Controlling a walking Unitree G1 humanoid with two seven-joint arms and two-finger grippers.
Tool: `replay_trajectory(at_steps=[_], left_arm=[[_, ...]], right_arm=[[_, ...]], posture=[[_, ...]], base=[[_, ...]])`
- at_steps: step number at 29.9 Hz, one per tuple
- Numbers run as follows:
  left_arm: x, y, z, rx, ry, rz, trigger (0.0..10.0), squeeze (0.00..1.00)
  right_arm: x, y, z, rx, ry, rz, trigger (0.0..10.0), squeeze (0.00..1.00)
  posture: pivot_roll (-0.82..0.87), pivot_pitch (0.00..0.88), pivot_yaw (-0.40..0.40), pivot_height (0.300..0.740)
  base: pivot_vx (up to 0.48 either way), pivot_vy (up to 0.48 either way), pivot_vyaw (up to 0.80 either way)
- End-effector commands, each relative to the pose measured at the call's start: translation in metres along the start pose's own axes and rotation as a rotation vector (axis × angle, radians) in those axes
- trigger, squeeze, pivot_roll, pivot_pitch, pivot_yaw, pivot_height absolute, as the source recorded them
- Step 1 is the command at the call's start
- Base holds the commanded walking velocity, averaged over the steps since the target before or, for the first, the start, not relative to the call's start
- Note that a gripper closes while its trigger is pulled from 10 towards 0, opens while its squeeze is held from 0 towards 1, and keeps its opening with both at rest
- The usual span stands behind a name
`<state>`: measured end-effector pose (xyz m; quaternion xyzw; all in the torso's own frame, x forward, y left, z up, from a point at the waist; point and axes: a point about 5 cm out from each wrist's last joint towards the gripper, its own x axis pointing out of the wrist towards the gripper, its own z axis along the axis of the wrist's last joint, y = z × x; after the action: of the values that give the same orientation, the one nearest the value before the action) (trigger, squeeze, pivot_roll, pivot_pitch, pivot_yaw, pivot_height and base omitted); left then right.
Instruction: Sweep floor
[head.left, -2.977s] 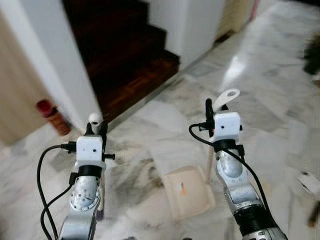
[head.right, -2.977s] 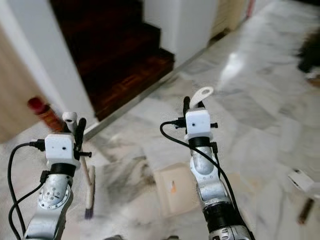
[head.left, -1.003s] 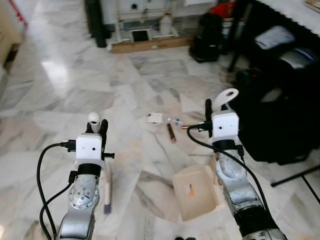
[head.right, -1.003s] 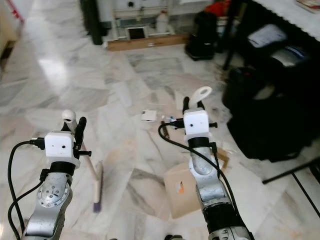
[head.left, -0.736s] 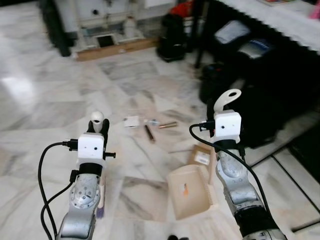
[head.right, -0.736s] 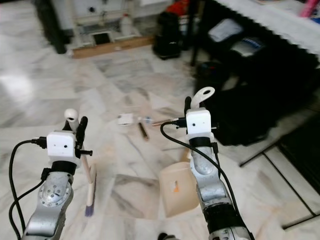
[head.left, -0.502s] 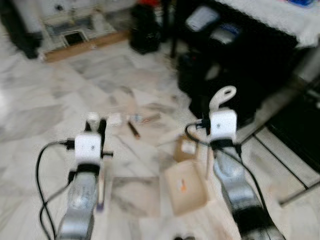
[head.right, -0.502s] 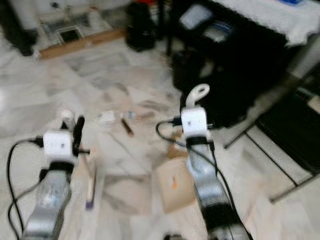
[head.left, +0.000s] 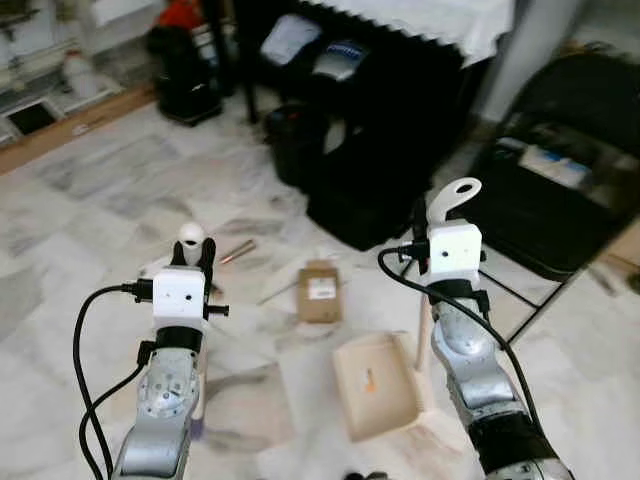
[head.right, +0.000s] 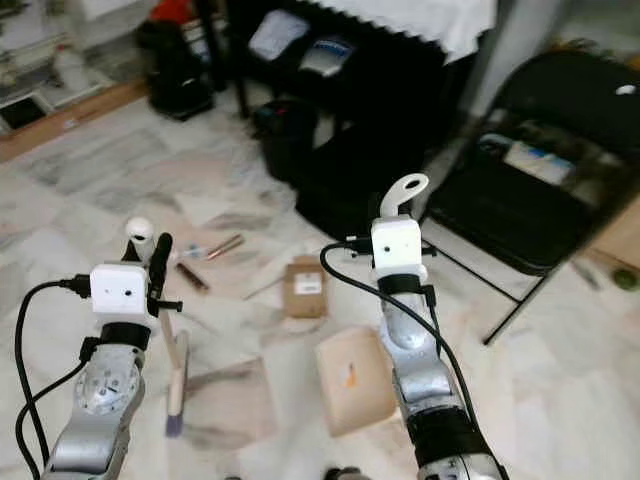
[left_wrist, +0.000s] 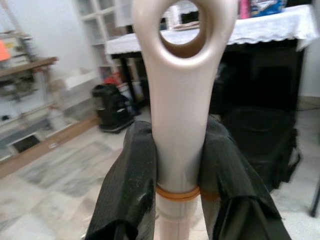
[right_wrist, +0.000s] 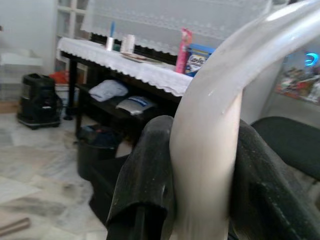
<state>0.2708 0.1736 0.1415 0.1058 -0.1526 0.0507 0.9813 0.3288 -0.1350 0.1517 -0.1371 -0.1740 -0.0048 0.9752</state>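
My left gripper (head.left: 200, 256) is shut on the beige broom handle (left_wrist: 179, 115), whose rounded top pokes above the fingers. The broom's brush head (head.right: 175, 392) hangs just over the marble floor beside my left arm. My right gripper (head.left: 428, 215) is shut on the pale dustpan handle (right_wrist: 207, 150), whose loop end (head.left: 457, 192) rises above the wrist. The beige dustpan (head.left: 377, 398) sits low by the floor, left of my right arm. Litter lies ahead: a small cardboard box (head.left: 320, 291), a brown tube (head.right: 225, 246) and a dark stick (head.right: 192, 277).
A black table with a white cloth (head.left: 420, 22) stands ahead, with dark bags (head.left: 345, 190) and bundles under it. A black folding chair (head.left: 555, 195) is at the right, its legs near my right arm. Open marble floor lies to the left.
The whole view has swung from the staircase, past open floor, to the table and chair. Both grippers keep their hold on broom and dustpan. The litter now lies closer ahead.
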Motion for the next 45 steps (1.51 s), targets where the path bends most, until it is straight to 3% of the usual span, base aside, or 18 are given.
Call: replay_trajectory(at_steps=[1,5,19,39,45], left_arm=[[0.0023,0.0006,0.0084,0.012,-0.048,-0.004,10.0,0.0],[0.0025,0.0,0.0084,0.008,-0.048,-0.011,10.0,0.0],[0.003,-0.002,0.0085,-0.004,-0.041,-0.022,10.0,0.0],[0.0034,-0.0027,0.0079,-0.006,-0.039,-0.028,10.0,0.0],[0.0033,-0.0031,0.0078,-0.007,-0.041,-0.03,10.0,0.0]], right_arm=[[0.0034,0.0005,0.0094,0.014,-0.042,-0.005,10.0,0.0],[0.0031,0.0008,0.0092,0.016,-0.042,-0.003,10.0,0.0],[0.001,0.0047,0.0095,0.0,-0.05,0.016,10.0,0.0],[0.0013,0.0088,0.0103,0.015,-0.053,0.045,10.0,0.0],[0.0024,0.01,0.0128,-0.02,-0.073,0.056,10.0,0.0]], posture=[[0.1,0.139,0.027,0.74],[0.1,0.14,0.027,0.74],[0.09,0.141,0.028,0.74],[0.09,0.12,0.028,0.74],[0.09,0.112,0.028,0.74]], base=[[0.0,0.0,-0.8],[0.0,0.0,-0.8],[0.0,0.0,0.0],[0.35,0.0,0.0],[0.359,0.0,0.13]])
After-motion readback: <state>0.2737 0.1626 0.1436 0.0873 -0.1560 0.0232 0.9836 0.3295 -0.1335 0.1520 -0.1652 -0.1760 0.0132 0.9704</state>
